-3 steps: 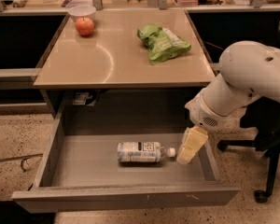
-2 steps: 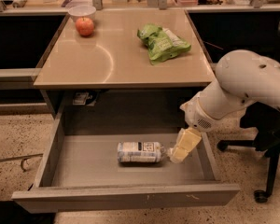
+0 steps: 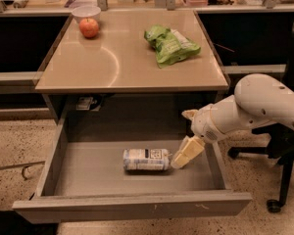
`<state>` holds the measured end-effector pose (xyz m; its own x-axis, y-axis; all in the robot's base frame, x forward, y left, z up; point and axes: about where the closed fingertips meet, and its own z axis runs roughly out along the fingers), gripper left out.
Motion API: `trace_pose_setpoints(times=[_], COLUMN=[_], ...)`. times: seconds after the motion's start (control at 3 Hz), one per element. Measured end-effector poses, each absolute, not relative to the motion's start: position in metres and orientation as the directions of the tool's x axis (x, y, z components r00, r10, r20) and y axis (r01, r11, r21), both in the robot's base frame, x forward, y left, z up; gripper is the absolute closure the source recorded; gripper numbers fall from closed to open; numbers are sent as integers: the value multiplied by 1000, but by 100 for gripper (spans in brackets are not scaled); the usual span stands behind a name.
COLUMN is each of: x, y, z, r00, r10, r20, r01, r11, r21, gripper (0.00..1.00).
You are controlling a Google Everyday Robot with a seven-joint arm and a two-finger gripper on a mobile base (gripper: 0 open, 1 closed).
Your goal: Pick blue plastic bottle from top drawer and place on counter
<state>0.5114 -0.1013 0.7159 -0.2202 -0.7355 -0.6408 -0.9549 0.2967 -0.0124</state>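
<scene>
In the single camera view, we see the top drawer pulled wide open below the counter. The blue plastic bottle lies on its side on the drawer floor, roughly in the middle, with its cap end pointing right. The gripper is down inside the drawer at that cap end, touching it or just beside it. It is open and not holding anything. The white arm reaches in over the drawer's right wall. On the counter sit a green snack bag, an apple and a bowl behind the apple.

We judge the grasp not yet secured. The bottle is round and lying flat, so a push at its end could slide or spin it away to the left. A hold on the narrow cap alone may slip during the lift. If the arm rises too close to the counter's front edge, it or the bottle could strike the underside. The bag also narrows the landing space on the right.
</scene>
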Motion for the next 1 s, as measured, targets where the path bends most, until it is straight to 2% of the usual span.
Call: trace_pose_setpoints(times=[0.67, 1.0], x=[510, 511], y=[-93, -73], z=[706, 690], r00=[-207, -182], r10=[-715, -717], r20=[-667, -673], r01=[-956, -961], r11=[292, 273], r21=[-16, -31], gripper=[0, 0])
